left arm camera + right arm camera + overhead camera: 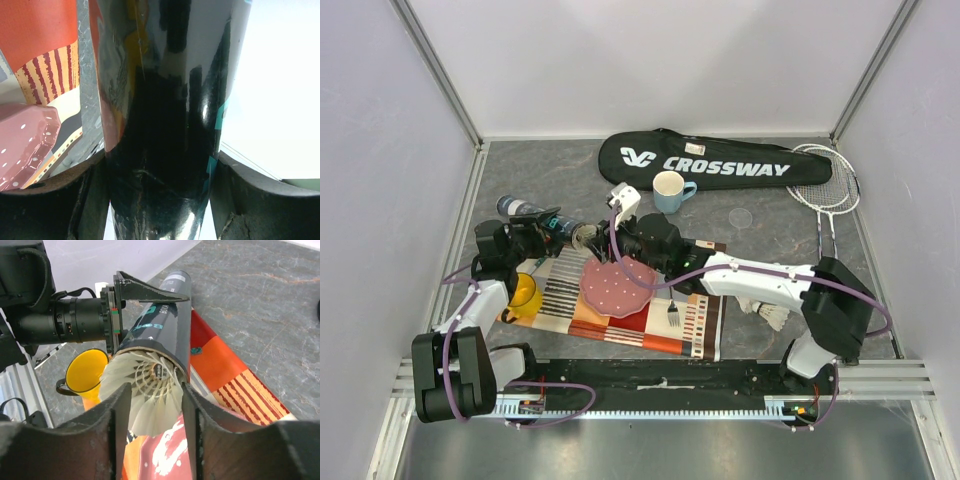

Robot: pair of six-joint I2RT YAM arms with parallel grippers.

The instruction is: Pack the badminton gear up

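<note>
Along the far edge of the grey, marble-patterned table [555, 172], hemmed in by plain white walls [660, 60] on three sides, lies the black racket bag [715, 160], flat, with its "CROSSWAY" lettering facing up. Two thin-framed rackets [825, 185] sit in the far right corner, their heads just beside the bag's right end. A light blue cup [668, 190] stands upright just in front of the bag.

Toward the left edge, the left gripper [545, 228] has its fingers clamped on the sides of the dark tube [518, 209], which lies roughly level with its open mouth pointing toward the middle of the table. At that mouth sits a white shuttlecock [145, 380], feather skirt facing outward. The right gripper [155, 390] is right at it, fingers apart with the skirt showing between them; whether they press on the feathers I cannot tell.

Below the tube, a striped placemat [690, 325] runs along the near edge. On it rest a pink plate [618, 285] and, to the plate's right, a fork [672, 315]. A yellow mug [525, 293] stands at the mat's left end. Two loose shuttlecocks lie on the bare surface off the mat's right end, near the right arm's base.
</note>
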